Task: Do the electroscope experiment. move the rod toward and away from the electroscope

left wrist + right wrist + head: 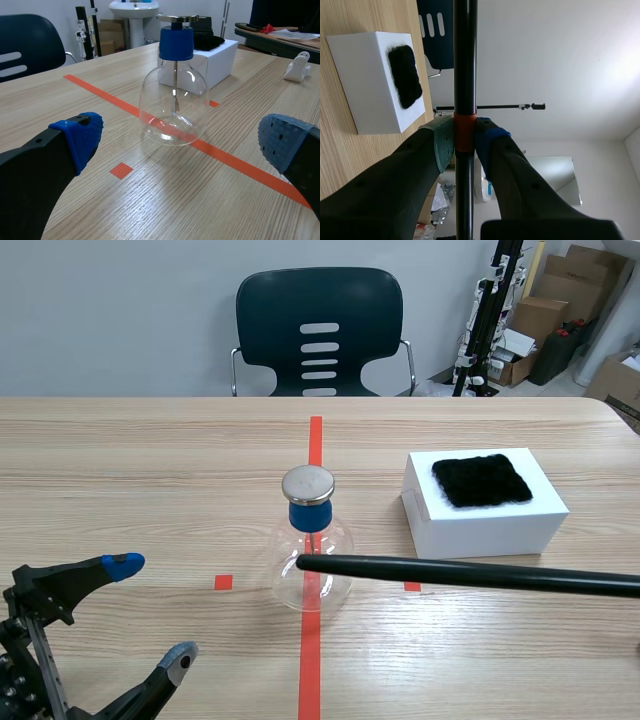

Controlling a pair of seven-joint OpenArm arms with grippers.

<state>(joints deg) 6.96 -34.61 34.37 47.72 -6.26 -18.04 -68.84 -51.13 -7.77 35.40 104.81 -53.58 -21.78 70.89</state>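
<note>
The electroscope (312,550) is a clear glass flask with a blue stopper and a round metal disc (308,483) on top. It stands on the red centre line. A long black rod (470,574) comes in level from the right, and its tip crosses in front of the flask's body. My right gripper (465,132) is shut on the rod (465,60) at an orange-red band. The left gripper (152,612) rests open near the table's front left corner. In its own view the electroscope (174,100) stands ahead of the open left gripper (182,145); the rod does not show there.
A white box (485,510) with a black fur cloth (480,480) on top sits right of the flask. The same box (370,80) shows beside the rod in the right wrist view. A dark chair (320,335) stands beyond the far edge. A small white object (299,67) lies further off.
</note>
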